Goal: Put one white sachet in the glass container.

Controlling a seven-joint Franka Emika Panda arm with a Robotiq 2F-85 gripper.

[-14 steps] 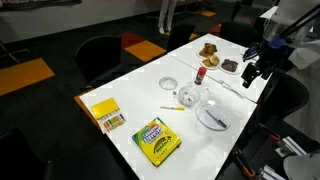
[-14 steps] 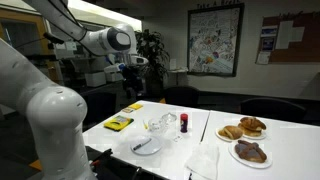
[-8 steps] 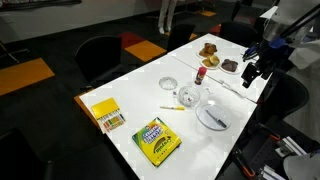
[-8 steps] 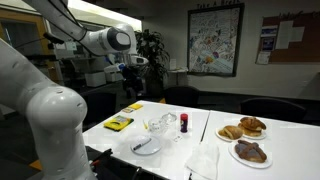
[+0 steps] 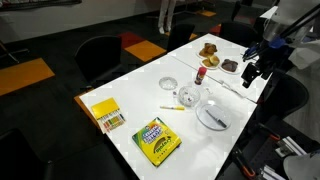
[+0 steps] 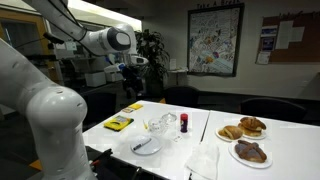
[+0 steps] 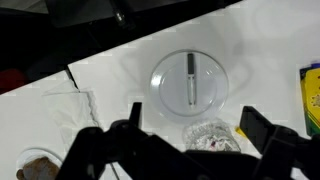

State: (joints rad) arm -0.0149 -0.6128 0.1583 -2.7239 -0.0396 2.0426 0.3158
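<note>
Table (image 5: 140, 100) (image 6: 200, 128) in both exterior views, from differing sides, wrist view overhead, close

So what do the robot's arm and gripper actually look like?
The arm is glossy white, built of thick rounded segments, with a grey round cap at one joint. The gripper is black and blocky, with two dark fingers.

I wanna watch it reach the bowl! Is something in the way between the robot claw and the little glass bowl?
Nothing visible blocks it. The gripper hangs high, with open air down to the glass container. The white plate beside that bowl lies flat and low.
</note>
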